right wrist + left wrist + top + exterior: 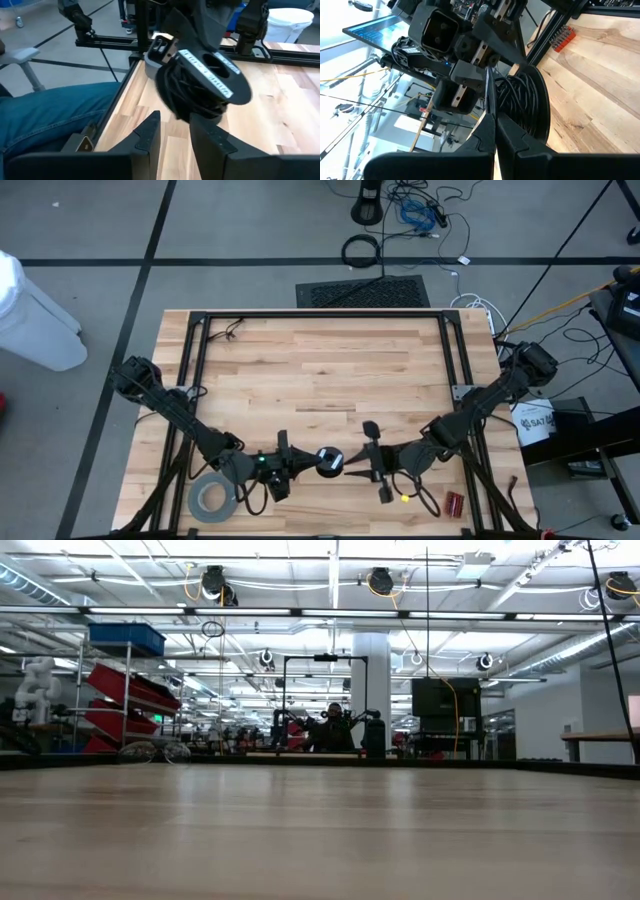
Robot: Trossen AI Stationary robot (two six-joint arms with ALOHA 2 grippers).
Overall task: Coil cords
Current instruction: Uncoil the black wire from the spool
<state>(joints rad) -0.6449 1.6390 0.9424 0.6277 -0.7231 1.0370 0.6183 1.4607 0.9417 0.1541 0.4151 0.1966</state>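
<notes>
Pale wooden planks make up the worktop point(320, 370), framed by black rails, and both arms reach in to meet near the middle of its near edge. Between them sits the disc point(329, 461), a small round black spool with the thin dark cord point(520, 95) already wound in loops around its hub. The left gripper point(495, 131) has its fingers pressed together, clamped on the cord or the disc's rim right at the spool; which of the two I cannot tell. The right gripper point(175, 131) is just beside the disc, fingers apart with a gap between them, holding nothing that shows. A grey tape roll point(211, 498) lies near the near left corner, untouched. To do this step well, I judge the left should keep the disc steady while the right catches the loose wire close to the hub and lays each turn snug, without slack or crossing loops
</notes>
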